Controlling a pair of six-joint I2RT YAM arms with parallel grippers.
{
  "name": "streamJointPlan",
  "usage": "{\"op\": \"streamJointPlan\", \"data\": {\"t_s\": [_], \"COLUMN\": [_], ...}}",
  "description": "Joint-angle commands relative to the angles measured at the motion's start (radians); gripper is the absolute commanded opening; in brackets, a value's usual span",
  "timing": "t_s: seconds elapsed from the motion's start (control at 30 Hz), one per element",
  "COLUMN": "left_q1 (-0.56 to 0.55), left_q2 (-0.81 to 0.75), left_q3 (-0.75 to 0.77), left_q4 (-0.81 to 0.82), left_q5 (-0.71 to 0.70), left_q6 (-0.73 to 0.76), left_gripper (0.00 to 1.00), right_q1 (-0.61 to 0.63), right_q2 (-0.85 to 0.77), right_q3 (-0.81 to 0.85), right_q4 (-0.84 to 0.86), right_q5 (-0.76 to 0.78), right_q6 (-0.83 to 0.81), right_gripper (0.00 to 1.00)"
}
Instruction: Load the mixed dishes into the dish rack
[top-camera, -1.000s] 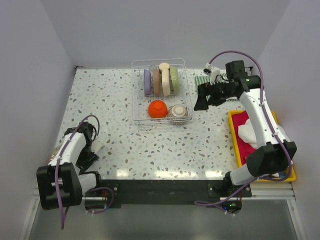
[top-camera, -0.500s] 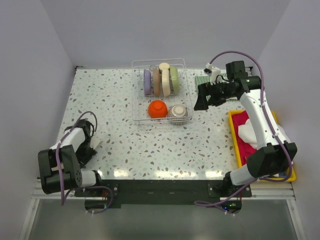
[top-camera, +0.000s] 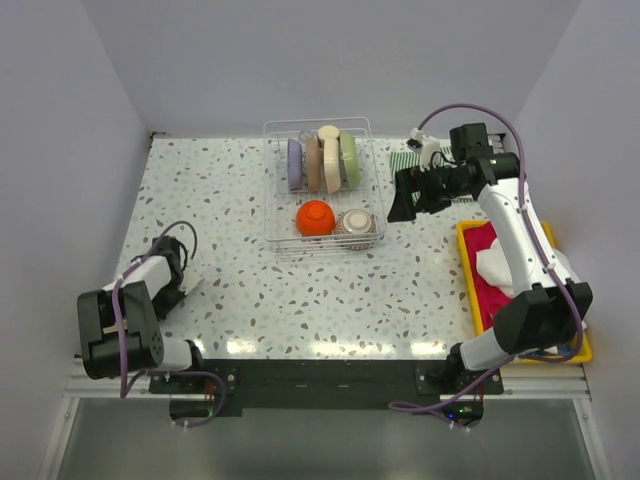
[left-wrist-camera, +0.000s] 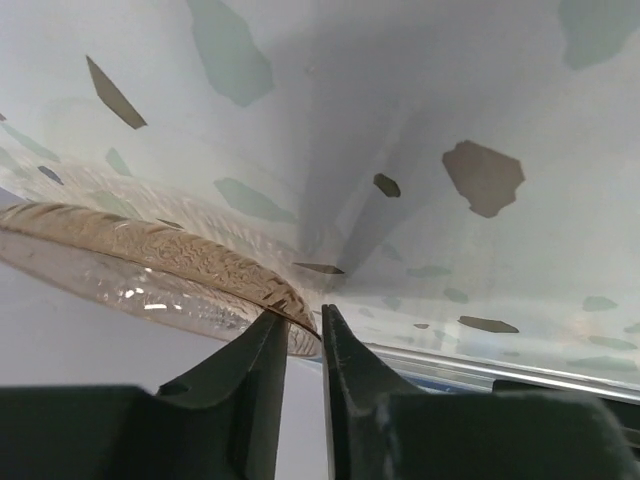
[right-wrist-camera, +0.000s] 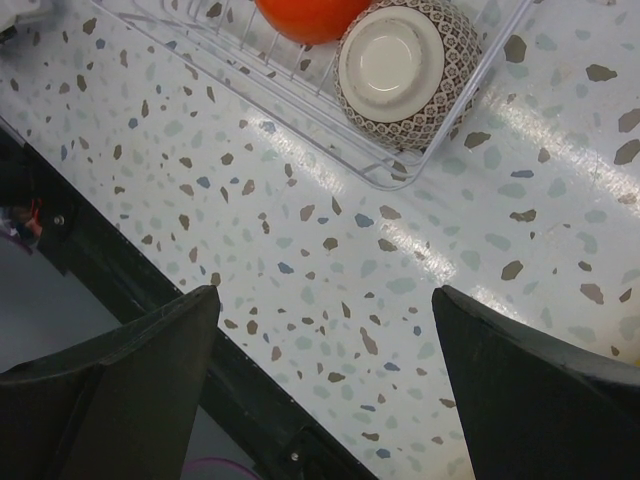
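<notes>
My left gripper (left-wrist-camera: 300, 322) is clenched on the rim of a clear glass plate (left-wrist-camera: 150, 262). It is well apart from the dish rack (top-camera: 272, 205), off toward its near left at the edge of the speckled table (top-camera: 300, 290). In my left wrist view the plate is see-through, with a rippled embossed surface and an amber tint along its edge. The rim runs into the narrow gap between my dark fingers (left-wrist-camera: 245, 375). I cannot tell whether the plate rests on the table or is lifted off it.

The rack is a rectangular grid of pale wire. In its far half four plates stand on edge side by side, from left to right lilac (top-camera: 294, 165), brown (top-camera: 312, 167), cream (top-camera: 330, 158) and green (top-camera: 349, 160). In its near half sits a glossy orange-red bowl (top-camera: 314, 217). Just to its right, in the rack's near right corner, is a grey patterned bowl (right-wrist-camera: 395, 62), turned so that its cream foot ring faces up.

My right gripper (right-wrist-camera: 322, 300) hangs just off the rack's right side. It is released, with the fingers (right-wrist-camera: 120, 365) spread wide and only speckled table between them.

Further right of the rack lie a striped green cloth (top-camera: 404, 160) and a yellow tray (top-camera: 468, 262) holding red and white cloths.
</notes>
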Motion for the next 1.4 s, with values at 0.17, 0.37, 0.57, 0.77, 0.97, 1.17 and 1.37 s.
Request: {"op": "streamJointPlan", "data": {"t_s": [0.17, 0.37, 0.57, 0.77, 0.97, 1.17, 1.37], "left_q1": [0.007, -0.085, -0.117, -0.120, -0.143, -0.212, -0.220], "left_q2": [0.071, 0.069, 0.250, 0.492, 0.629, 0.735, 0.617], "left_q3": [0.046, 0.374, 0.859, 1.380, 1.635, 1.767, 1.463], "left_q4": [-0.036, -0.278, -0.476, -0.594, -0.515, -0.456, 0.169], "left_q5": [0.016, 0.197, 0.488, 0.847, 1.230, 1.519, 1.640], "left_q6": [0.027, -0.033, -0.122, -0.263, -0.369, -0.400, -0.804], "left_gripper": [0.00, 0.00, 0.00, 0.00, 0.00, 0.00, 0.00], "right_q1": [0.005, 0.005, 0.005, 0.003, 0.005, 0.003, 0.005], "right_q2": [0.054, 0.060, 0.065, 0.076, 0.079, 0.068, 0.048], "right_q3": [0.045, 0.050, 0.048, 0.085, 0.101, 0.090, 0.049], "right_q4": [0.031, 0.017, 0.006, -0.031, -0.048, -0.063, -0.052], "right_q5": [0.034, 0.062, 0.094, 0.149, 0.209, 0.284, 0.350], "right_q6": [0.014, -0.005, -0.022, -0.066, -0.086, -0.108, -0.120], "right_gripper": [0.91, 0.91, 0.91, 0.92, 0.92, 0.92, 0.92]}}
